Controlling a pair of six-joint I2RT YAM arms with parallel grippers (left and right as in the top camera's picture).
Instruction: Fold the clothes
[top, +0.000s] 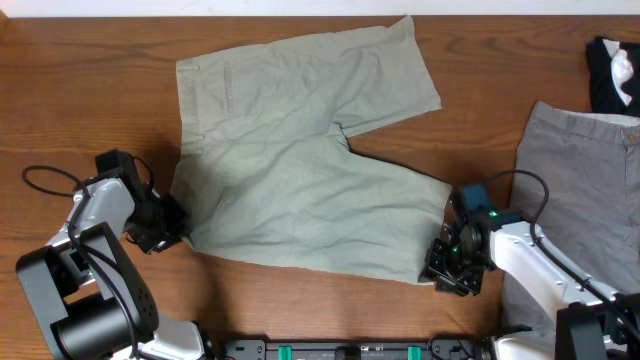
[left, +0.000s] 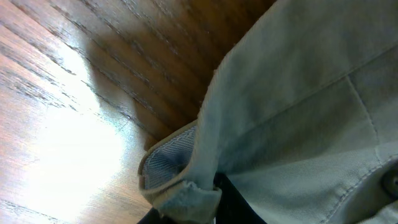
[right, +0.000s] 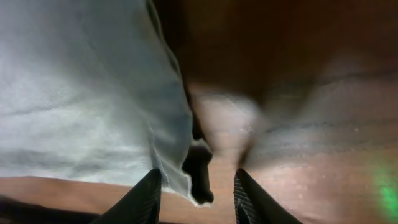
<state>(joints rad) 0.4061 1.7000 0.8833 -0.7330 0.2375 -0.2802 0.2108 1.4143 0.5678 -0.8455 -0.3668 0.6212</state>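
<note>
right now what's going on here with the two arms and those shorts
Two robot arms are working on the pale green shorts, spread flat on the table. The left hand is nearly closed on a waistband corner. The right hand is open at the near leg's hem, its edge between the fingers, nothing gripped. No fold is made yet. Grey shorts and a black-and-white garment lie aside on the right.

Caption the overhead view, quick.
Khaki shorts spread on wooden table; left pincer nearly closed on waistband corner, right pincer open at leg hem.

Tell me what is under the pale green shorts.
Only the wooden table shows, running under the shorts at their edges. Anything beneath the cloth itself is covered and cannot be seen.
</note>
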